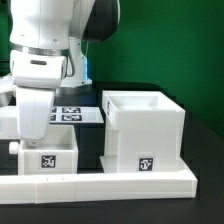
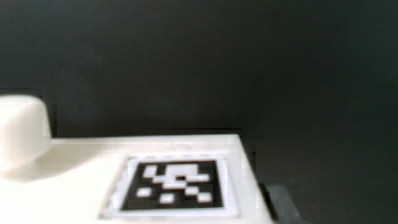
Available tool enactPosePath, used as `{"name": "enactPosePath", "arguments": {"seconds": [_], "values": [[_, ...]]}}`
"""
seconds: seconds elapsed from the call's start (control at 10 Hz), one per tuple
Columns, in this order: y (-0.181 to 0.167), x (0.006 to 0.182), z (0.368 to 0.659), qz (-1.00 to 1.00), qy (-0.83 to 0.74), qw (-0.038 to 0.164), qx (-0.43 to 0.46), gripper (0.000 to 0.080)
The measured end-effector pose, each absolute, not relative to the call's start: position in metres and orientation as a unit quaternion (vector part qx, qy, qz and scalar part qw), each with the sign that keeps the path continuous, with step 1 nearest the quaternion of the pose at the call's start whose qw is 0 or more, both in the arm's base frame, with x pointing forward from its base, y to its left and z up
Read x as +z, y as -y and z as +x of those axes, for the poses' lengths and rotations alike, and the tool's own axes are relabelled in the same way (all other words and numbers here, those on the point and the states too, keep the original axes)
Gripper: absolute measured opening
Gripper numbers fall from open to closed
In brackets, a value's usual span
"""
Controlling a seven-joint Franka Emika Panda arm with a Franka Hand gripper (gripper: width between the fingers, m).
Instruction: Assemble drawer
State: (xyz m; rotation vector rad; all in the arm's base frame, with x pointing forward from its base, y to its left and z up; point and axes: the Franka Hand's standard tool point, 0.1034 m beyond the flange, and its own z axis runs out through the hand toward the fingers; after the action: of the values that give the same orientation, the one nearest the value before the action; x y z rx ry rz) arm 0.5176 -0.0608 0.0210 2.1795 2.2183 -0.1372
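Observation:
The drawer (image 1: 45,155), a small white box with a black-and-white marker on its front, sits at the exterior view's left, just behind the low border wall. The larger white open-top cube casing (image 1: 145,130) stands to its right with a gap between them. My gripper (image 1: 35,138) hangs straight down onto the drawer's top, and its fingertips are hidden there. The wrist view shows a white panel with a marker tag (image 2: 175,186), a rounded white knob-like piece (image 2: 18,135) and one dark finger (image 2: 285,203) beside the panel's edge. The other finger does not show.
The low white border wall (image 1: 100,184) runs along the front. The marker board (image 1: 72,113) lies flat behind the drawer. The table is black, with a green backdrop behind it. The arm's white body fills the upper left.

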Motion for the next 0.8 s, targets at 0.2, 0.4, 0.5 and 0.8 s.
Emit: {"name": "enactPosePath", "arguments": {"seconds": [0.2, 0.4, 0.5, 0.8], "values": [[0.0552, 0.0225, 0.5244, 0.704, -0.709, 0.028, -0.029, 0.0047], [0.0529, 0.0224, 0.5251, 0.708, -0.705, 0.030, -0.026, 0.0047], [0.0536, 0.0223, 0.5251, 0.709, -0.704, 0.030, -0.026, 0.0047], [0.0545, 0.0213, 0.5262, 0.710, -0.703, 0.036, -0.020, 0.0047]]}}
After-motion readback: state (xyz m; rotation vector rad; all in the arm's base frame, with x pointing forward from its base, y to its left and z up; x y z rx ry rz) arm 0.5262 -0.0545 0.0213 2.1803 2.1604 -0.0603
